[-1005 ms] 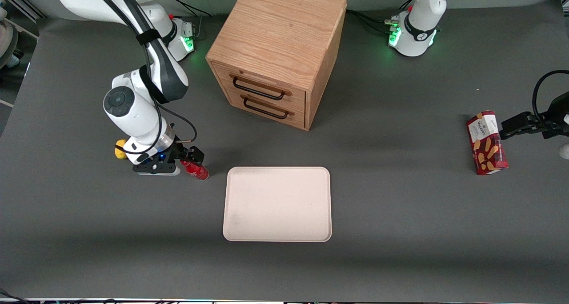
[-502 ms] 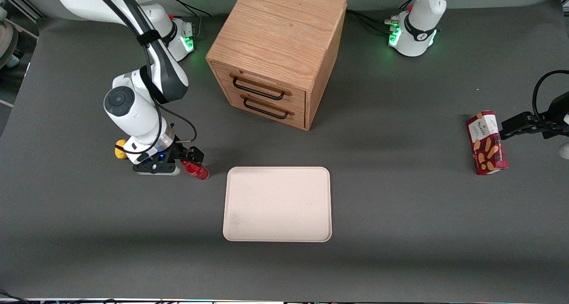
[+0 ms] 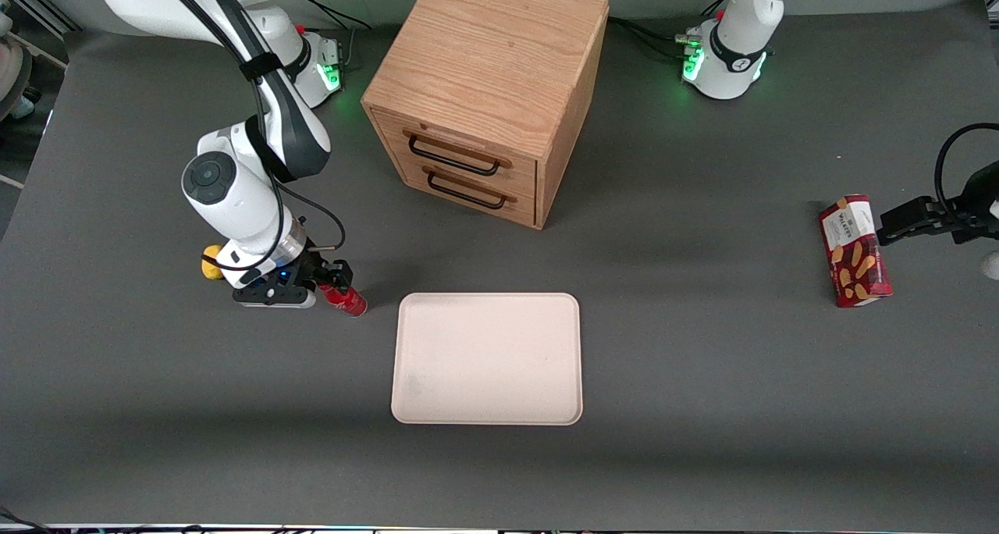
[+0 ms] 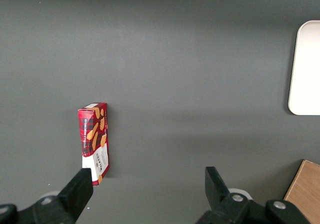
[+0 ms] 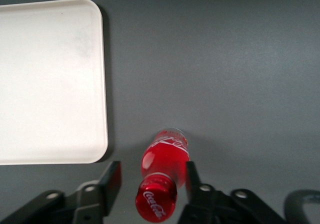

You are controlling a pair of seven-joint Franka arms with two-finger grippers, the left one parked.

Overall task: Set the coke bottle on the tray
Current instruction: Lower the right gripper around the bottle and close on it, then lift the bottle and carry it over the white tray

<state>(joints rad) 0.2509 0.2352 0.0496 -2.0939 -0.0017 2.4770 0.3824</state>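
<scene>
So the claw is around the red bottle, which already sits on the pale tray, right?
Not quite. The gripper does straddle the coke bottle, but the bottle stands on the grey table beside the tray, not on it. The right wrist view shows this.

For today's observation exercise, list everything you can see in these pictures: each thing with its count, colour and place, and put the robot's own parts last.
coke bottle: one, glossy red with red cap, upright on the table beside the tray, not on it.
tray: one, cream-pink, flat on the table, nearer the front camera than the cabinet, nothing on it.
drawer cabinet: one, light wood, two drawers with dark handles.
biscuit box: one, red, toward the parked arm's end of the table.
yellow lump: one, yellow, beside the working arm's wrist, partly hidden.
table: one, dark grey.
gripper: two, black, one by the biscuit box, the other with fingers open either side of the bottle, not touching it.
</scene>
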